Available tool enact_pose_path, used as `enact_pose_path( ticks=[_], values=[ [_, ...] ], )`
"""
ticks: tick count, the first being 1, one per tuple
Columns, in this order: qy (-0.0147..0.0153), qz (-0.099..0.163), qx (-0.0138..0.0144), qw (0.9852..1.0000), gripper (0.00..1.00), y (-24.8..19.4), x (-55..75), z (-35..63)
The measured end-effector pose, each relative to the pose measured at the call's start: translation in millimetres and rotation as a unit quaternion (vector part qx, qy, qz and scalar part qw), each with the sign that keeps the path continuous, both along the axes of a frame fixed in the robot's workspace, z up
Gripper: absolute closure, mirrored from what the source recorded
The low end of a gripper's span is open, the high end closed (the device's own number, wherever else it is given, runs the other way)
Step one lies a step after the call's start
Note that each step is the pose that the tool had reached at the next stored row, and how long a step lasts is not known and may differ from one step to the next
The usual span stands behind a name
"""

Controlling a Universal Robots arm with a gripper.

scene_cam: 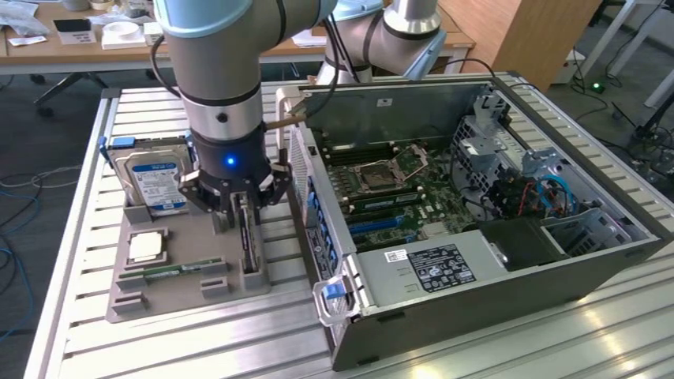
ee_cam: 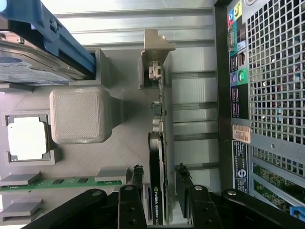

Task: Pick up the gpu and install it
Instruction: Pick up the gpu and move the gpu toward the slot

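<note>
The gpu (ee_cam: 157,157) stands on edge in its slot in the grey holder tray (scene_cam: 179,292), just beside the open computer case (scene_cam: 589,237). The gripper (scene_cam: 240,217) hangs over it. For a clean pick, I'd judge you want the card centred between the fingers (ee_cam: 137,177), with the pads square to its flat faces and low enough to bite the board rather than its top edge. The jaws stand wide apart and straddle the card with a gap on each side. As far as you can see, they hold nothing and touch nothing.
</note>
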State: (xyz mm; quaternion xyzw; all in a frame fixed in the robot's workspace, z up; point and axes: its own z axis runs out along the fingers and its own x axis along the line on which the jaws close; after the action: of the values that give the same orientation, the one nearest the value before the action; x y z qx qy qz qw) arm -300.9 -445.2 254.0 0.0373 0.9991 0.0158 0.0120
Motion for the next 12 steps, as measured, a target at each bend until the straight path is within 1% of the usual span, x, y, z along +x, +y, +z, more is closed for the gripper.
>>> enact_pose_path(
  ticks=[7, 12],
  values=[
    [0.0000, 0.000, 0.0000, 1.0000, 0.58, 0.0, 0.0, -4.0],
    [0.0000, 0.000, 0.0000, 1.0000, 0.58, 0.0, 0.0, -9.6]
  ],
)
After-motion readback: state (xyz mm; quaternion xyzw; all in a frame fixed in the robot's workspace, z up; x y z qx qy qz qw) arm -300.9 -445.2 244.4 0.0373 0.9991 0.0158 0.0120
